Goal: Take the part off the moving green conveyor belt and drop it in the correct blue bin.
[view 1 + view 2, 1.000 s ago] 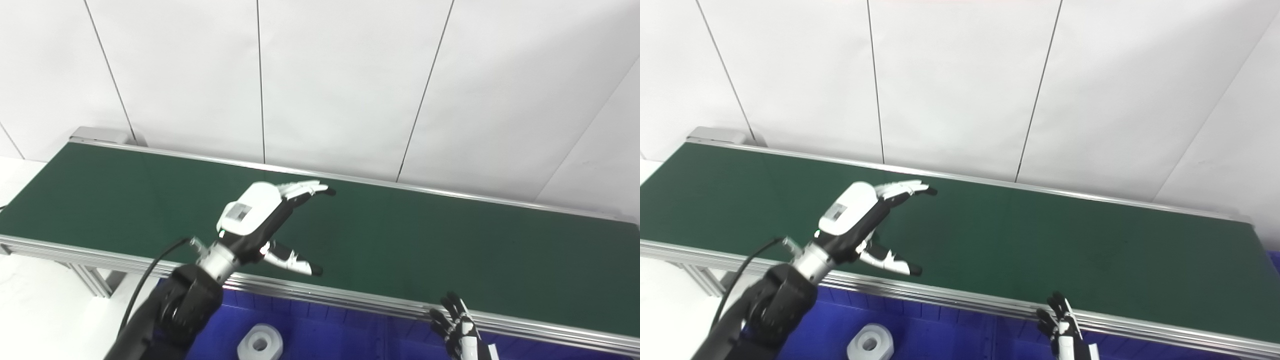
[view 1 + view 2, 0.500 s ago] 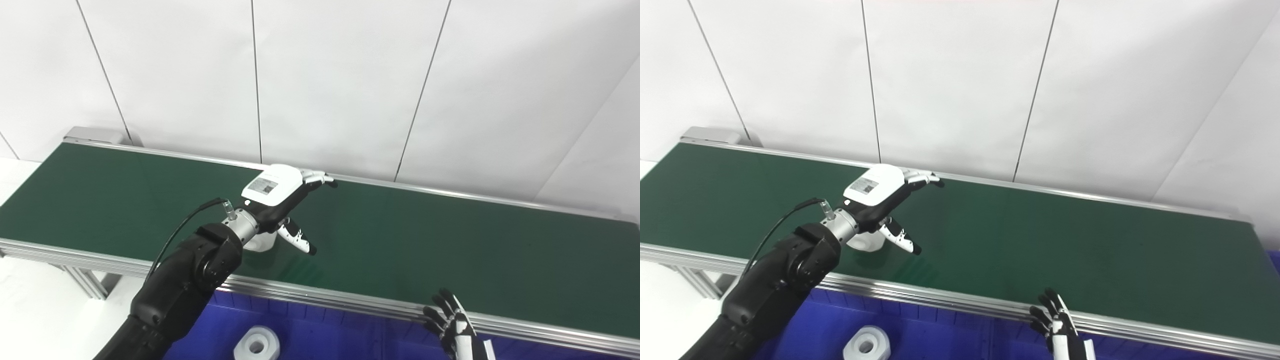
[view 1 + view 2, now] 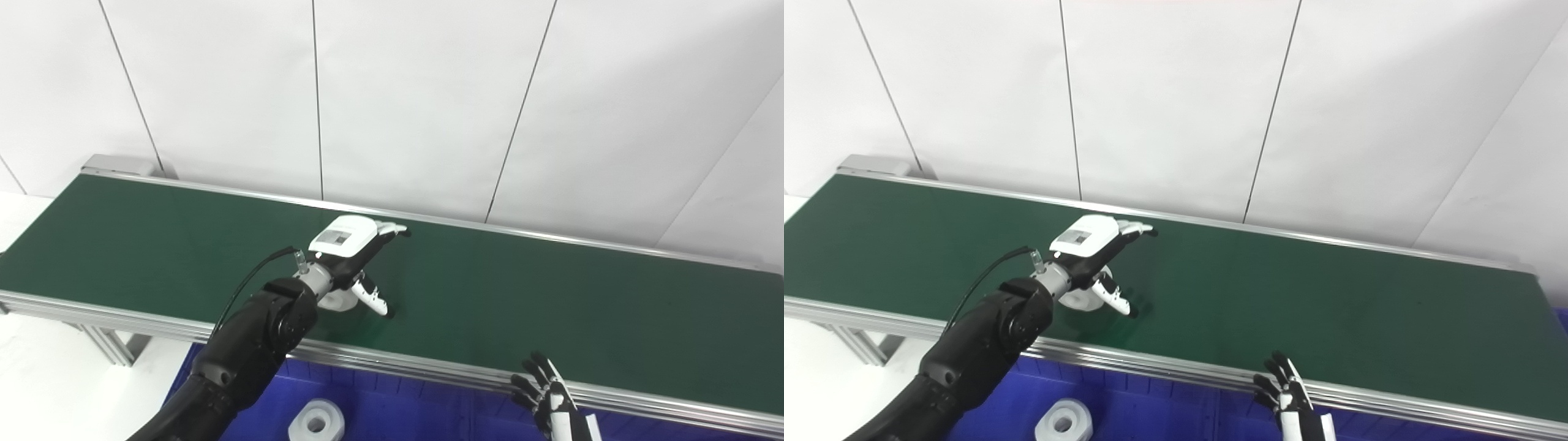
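A white ring-shaped part [image 3: 1082, 299] lies on the green conveyor belt [image 3: 551, 300], mostly hidden under my left hand [image 3: 355, 257]. That hand hovers low over the part with its fingers [image 3: 392, 229] stretched toward the far rail and its thumb [image 3: 373, 300] spread to the right of the part; it is open. My right hand [image 3: 548, 401] rests below the belt's near rail at the lower right, fingers spread, holding nothing. A blue bin [image 3: 392, 410] sits under the near rail.
Another white ring part [image 3: 316, 421] lies inside the blue bin at the bottom. Aluminium rails [image 3: 429, 367] run along both belt edges. A white panelled wall stands behind the belt. The belt's support legs [image 3: 110, 343] show at the lower left.
My left hand reached forward across the belt and sank toward it. The white part came into view under the hand and has travelled right with the belt. The right hand barely shifted.
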`<action>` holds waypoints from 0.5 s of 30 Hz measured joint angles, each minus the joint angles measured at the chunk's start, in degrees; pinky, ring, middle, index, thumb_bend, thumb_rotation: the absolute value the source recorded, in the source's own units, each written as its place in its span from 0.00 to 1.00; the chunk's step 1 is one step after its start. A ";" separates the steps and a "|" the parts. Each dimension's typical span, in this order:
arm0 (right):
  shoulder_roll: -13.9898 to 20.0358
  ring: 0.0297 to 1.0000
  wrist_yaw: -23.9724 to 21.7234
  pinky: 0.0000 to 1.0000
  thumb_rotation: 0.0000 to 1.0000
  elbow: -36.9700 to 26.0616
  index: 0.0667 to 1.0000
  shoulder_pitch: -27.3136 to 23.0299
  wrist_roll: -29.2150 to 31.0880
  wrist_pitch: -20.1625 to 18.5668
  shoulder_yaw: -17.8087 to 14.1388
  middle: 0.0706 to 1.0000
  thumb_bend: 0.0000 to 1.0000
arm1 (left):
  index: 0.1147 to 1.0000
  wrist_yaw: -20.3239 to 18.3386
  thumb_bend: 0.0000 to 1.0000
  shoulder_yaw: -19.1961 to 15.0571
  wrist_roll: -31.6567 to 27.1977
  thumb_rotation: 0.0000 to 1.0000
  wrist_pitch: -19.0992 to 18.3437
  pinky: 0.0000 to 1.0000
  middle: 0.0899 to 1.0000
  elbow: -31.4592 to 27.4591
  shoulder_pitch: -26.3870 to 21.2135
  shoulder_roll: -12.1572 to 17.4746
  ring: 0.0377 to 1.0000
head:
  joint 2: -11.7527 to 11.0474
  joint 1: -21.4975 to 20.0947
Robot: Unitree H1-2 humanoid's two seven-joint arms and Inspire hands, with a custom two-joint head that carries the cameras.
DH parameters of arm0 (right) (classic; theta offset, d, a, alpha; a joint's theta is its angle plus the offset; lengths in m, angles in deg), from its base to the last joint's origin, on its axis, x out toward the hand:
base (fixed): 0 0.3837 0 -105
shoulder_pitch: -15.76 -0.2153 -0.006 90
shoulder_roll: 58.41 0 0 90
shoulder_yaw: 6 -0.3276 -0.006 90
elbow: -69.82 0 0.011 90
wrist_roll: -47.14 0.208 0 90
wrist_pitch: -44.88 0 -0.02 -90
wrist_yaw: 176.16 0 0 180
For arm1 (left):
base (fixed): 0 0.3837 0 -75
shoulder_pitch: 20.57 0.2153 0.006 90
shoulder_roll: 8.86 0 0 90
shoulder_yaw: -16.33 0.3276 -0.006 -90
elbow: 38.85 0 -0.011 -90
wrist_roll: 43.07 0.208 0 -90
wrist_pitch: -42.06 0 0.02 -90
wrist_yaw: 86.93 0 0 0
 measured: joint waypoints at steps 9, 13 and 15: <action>-0.02 0.82 -0.03 0.79 0.99 -0.42 0.92 0.18 0.25 -0.03 0.54 0.90 0.80 | 0.88 -2.93 0.95 2.25 -0.39 0.25 -1.18 0.91 0.87 3.49 -1.40 0.76 0.88 | 0.35 -0.35; -0.03 0.83 -0.18 0.81 0.98 -1.33 0.93 0.27 0.54 -0.21 1.03 0.91 0.79 | 0.87 -5.11 0.95 4.20 0.74 0.26 -1.79 0.91 0.88 3.86 -3.43 2.10 0.89 | 0.53 -0.44; -0.01 0.83 -0.29 0.82 0.99 -1.80 0.93 0.31 0.58 -0.38 1.23 0.91 0.79 | 0.87 -5.18 0.95 5.18 1.79 0.26 -2.46 0.91 0.88 3.94 -4.41 2.34 0.89 | 0.62 -0.53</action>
